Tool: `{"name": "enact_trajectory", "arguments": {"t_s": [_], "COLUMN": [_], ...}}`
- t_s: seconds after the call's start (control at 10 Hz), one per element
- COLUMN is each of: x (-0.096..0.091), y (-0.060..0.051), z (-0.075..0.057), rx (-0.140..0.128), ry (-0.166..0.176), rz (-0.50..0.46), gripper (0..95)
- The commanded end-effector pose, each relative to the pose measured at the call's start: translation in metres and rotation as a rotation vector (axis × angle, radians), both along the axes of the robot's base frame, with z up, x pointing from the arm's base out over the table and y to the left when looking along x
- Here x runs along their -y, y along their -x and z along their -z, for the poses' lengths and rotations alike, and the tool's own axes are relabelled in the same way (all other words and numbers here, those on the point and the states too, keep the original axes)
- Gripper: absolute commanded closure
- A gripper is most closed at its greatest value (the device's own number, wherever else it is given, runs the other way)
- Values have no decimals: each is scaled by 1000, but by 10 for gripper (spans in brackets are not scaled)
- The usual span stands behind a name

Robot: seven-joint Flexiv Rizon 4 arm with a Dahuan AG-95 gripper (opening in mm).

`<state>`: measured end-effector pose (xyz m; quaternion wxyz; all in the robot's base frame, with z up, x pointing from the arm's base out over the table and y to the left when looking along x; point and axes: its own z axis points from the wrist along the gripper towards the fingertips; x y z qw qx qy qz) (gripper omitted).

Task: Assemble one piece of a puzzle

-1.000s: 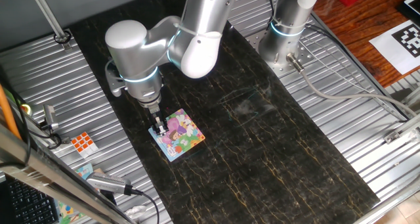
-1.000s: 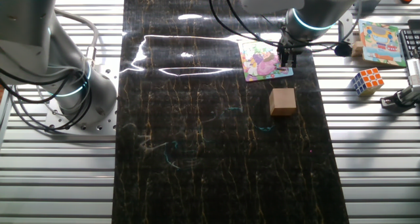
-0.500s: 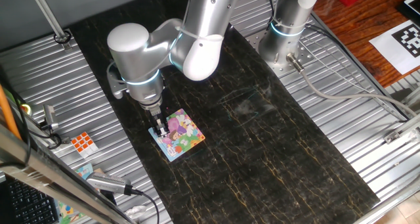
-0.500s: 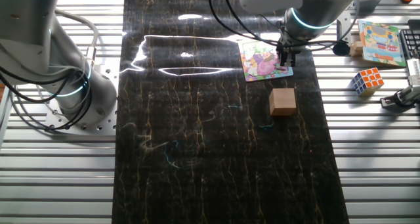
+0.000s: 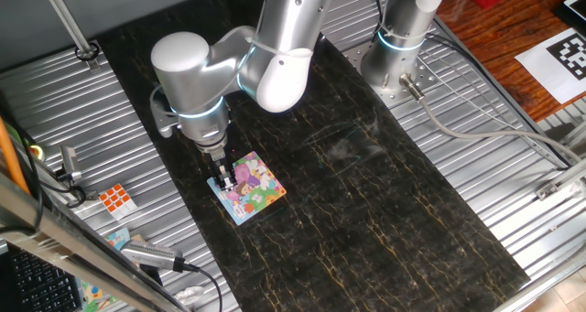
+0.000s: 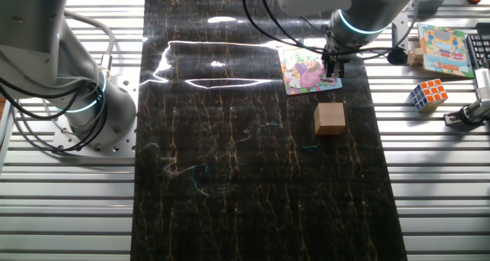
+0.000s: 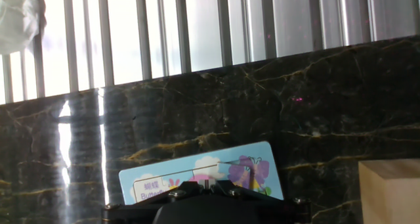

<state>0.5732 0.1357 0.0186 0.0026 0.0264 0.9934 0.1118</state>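
The puzzle (image 5: 248, 188) lies flat on the dark mat, a pink-purple cartoon with green and yellow patches; it also shows in the other fixed view (image 6: 308, 70) and in the hand view (image 7: 203, 171) by its light blue edge. My gripper (image 5: 222, 178) points straight down over the puzzle's left corner, seen in the other fixed view (image 6: 331, 72) at the corner nearest the tan block. The jaws stand pressed together. A small pale piece (image 6: 331, 82) shows right at the fingertips on the puzzle's corner. In the hand view the gripper body hides the piece.
A tan wooden block (image 6: 330, 118) stands on the mat just beyond the puzzle, also in the hand view (image 7: 390, 191). An orange-and-white cube (image 5: 115, 199) and a second picture card (image 6: 442, 50) lie on the ribbed metal beside the mat.
The arm has shifted a few pixels sideways over the puzzle's corner. The jaws have stayed together. The puzzle and block have not moved.
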Motion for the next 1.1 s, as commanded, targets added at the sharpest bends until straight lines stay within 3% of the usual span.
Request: {"name": "enact_trajectory", "arguments": {"t_s": [0.1, 1.1], "x": [0, 1], "y": [0, 4], "z": [1, 5], "rx": [2, 10], "ry": [-1, 7], "rz": [-2, -41], "gripper": [950, 950]}}
